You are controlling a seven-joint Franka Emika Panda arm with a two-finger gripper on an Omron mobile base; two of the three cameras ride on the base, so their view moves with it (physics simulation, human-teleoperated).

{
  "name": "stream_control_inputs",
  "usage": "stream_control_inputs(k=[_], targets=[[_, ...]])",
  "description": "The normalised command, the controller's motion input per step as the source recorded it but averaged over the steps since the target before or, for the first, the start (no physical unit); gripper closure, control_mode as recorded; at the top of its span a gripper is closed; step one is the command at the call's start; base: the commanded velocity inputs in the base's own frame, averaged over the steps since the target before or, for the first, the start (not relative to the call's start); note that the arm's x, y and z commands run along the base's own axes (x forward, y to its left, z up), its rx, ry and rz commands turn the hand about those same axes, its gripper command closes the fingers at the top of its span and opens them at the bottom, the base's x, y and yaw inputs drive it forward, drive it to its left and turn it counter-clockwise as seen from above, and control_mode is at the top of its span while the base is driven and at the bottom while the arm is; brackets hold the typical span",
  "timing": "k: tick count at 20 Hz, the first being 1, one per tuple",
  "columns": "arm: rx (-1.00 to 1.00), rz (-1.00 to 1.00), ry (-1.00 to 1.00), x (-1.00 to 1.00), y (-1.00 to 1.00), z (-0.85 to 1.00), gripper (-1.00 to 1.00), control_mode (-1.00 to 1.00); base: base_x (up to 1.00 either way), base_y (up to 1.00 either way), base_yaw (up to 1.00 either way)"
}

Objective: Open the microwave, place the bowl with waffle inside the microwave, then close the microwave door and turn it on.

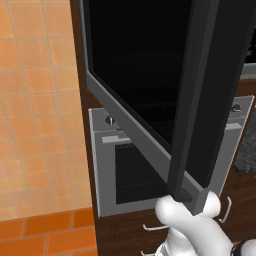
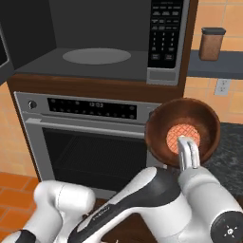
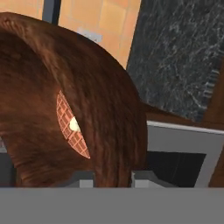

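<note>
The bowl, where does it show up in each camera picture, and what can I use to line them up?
Left base view: the bowl is not in it.
Right base view: bowl at right centre, in front of the oven, waffle inside.
Hand view: bowl across the left and centre, seen close up.
Shared landmark: the silver oven.

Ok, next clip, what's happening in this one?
The robot arm is carrying the bowl, its gripper shut on the near rim, with the waffle lying in the bottom. The bowl is in the air in front of the oven, below and to the right of the microwave. The microwave door is swung wide open and the turntable is bare, so the bowl has not yet gone in.
</note>
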Motion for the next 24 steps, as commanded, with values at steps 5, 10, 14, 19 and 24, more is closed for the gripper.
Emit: stream_control_inputs(k=[5,10,14,19,24], targets=[[-0.28,0.15,-0.15,-0.20,1.00,0.98,1.00,-1.00,0.00,0.00,0.00],[-0.28,0.20,-0.03,0.04,1.00,0.95,1.00,-1.00,0.00,0.00,0.00],[-0.15,0.07,0.00,0.62,1.00,0.99,1.00,-1.00,0.00,0.00,0.00],[-0.03,0.00,0.09,0.92,1.00,0.69,1.00,-1.00,0.00,0.00,0.00],[0.02,-0.05,0.22,1.00,0.68,0.06,1.00,-1.00,0.00,0.00,0.00]])
